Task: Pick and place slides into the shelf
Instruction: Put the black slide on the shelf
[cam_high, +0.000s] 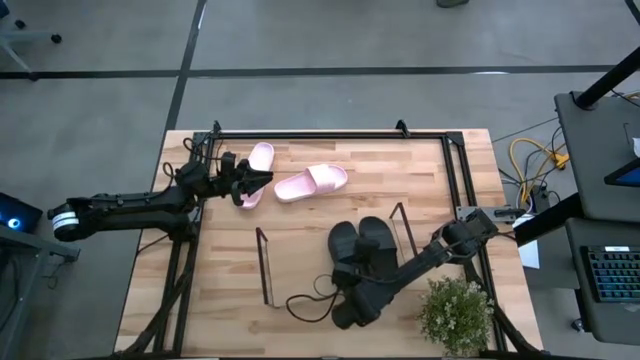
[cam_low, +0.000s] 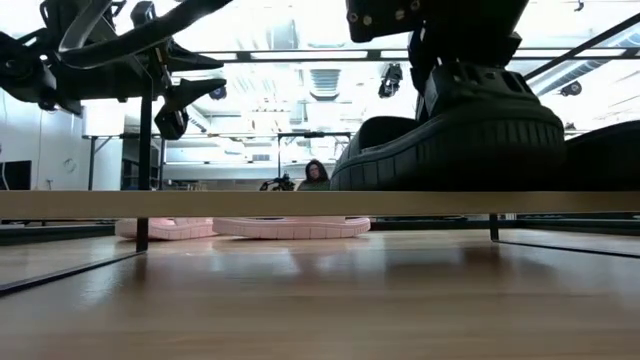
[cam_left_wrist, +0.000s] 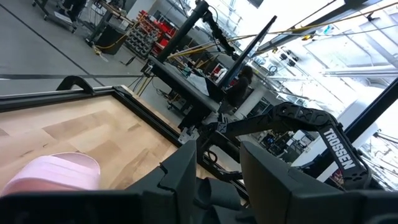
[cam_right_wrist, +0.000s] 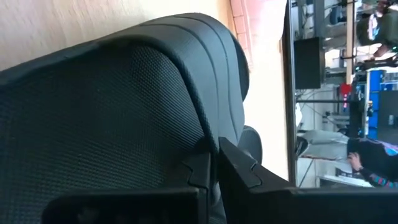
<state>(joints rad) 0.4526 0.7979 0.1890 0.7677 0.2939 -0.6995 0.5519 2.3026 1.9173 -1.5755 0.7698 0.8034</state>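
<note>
Two matte black slide sandals (cam_high: 362, 246) are seen from above inside the wire-framed shelf (cam_high: 264, 262), the right end effector (cam_high: 352, 272) closed on one. From its wrist, black strap (cam_right_wrist: 118, 93) is pinched between closed fingers. Left end effector (cam_high: 240, 182), parted, is held over a pale pink slide sandal (cam_high: 256, 172) on the wooden tabletop (cam_high: 300, 230).

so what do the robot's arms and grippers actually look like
Both arms are dark, slim and jointed. The left arm has a white band near its base, and white TROSSEN lettering marks the other arm. The left gripper has blocky, stepped matte black fingers.
</note>
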